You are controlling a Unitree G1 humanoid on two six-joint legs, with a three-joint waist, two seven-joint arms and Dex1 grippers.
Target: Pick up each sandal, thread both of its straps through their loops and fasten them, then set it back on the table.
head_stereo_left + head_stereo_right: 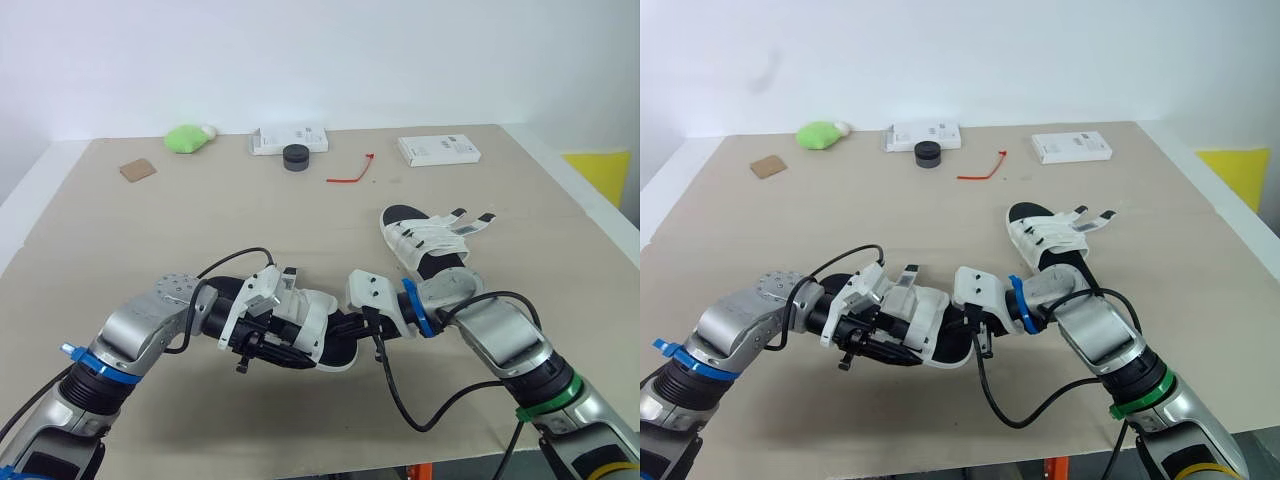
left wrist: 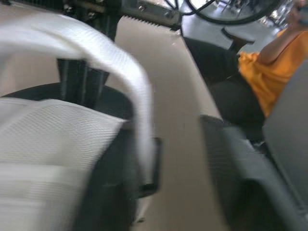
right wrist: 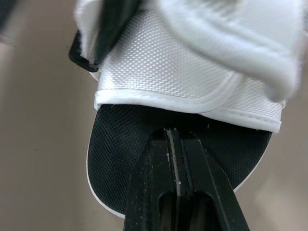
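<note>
**Two grippers meet at one sandal**

The near sandal (image 1: pixel 305 322) is at 6 o'clock on the table (image 1: pixel 250 220), right between the two arms. The left gripper (image 1: pixel 262 348) comes at it from 9 o'clock and is tucked in by the white top part. I think it is there to work the strap at its loop. I cannot tell if it is gripping.

The right gripper (image 3: pixel 169 134) comes in from 3 o'clock. Its fingers (image 3: pixel 154 192) are pressed together with no gap. The tips touch the black inside of the sole, just under the white flap. I think they press there to keep the shoe steady while a strap is worked. I cannot tell if the shoe is lifted or lying on the table.

In the left wrist view a white strap (image 2: pixel 96 53) bends up in a loose arch beside a black loop (image 2: pixel 150 166). It does not look pulled tight, so I think this shoe is not fastened yet. I cannot tell if the strap goes through the loop.

The other sandal (image 1: pixel 430 240) lies flat at 1 o'clock from the first one, well apart from both grippers. Its open straps (image 1: pixel 472 217) stick out toward 3 o'clock. It looks like it is waiting for its turn.
</note>
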